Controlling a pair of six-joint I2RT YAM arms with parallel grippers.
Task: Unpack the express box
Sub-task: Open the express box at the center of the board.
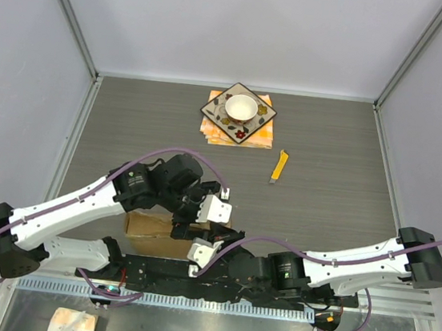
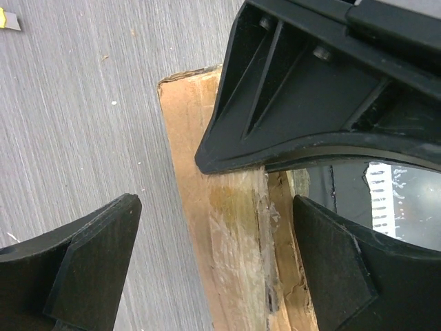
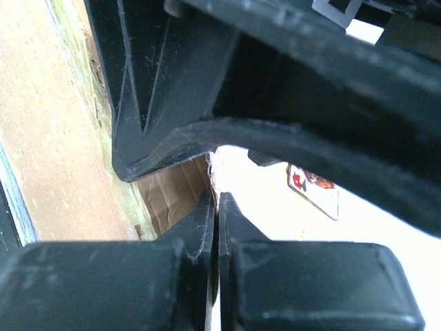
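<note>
Top view: express box (image 1: 144,233), brown cardboard, flat at the near edge of the bench (image 1: 329,203), mostly hidden under left arm (image 1: 79,201) and right arm (image 1: 354,263); well apart at the far side, patterned plate (image 1: 225,119) carrying white bowl (image 1: 240,106) on orange cloth (image 1: 248,139), yellow utility knife (image 1: 280,166) near it. Left wrist view: left gripper (image 2: 213,262), jaws wide apart, straddling the box's taped edge without gripping it, black right-arm housing overhead. Right wrist view: right gripper (image 3: 217,234), jaws pressed together, on the box's cardboard edge.
</note>
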